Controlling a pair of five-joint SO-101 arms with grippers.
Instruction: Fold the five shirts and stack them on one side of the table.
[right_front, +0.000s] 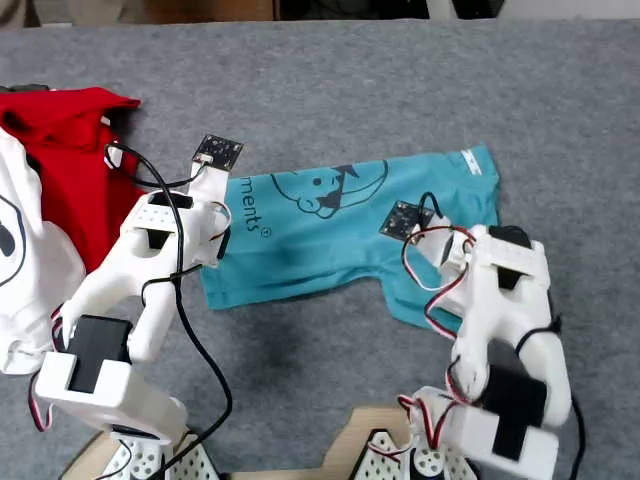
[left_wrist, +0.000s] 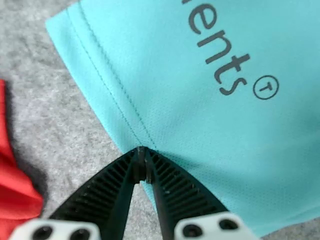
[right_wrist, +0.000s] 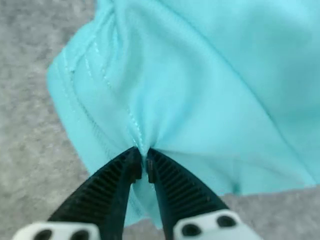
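Bench (right_front: 400, 70): grey cloth cover, as I view it from above.
Teal shirt (right_front: 330, 235): spread mid-bench, print up.
Left gripper (left_wrist: 141, 167): I read it pinched on the hem beside the print.
Right gripper (right_wrist: 142, 167): clamped on a bunched fold.
Red shirt (right_front: 70, 160), White shirt (right_front: 20, 260): heaped beside the left arm.

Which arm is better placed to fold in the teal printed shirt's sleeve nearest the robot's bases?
Right, probably. The right gripper is shut on bunched fabric of the teal printed shirt near that sleeve; the left gripper pinches the hem at the far end.
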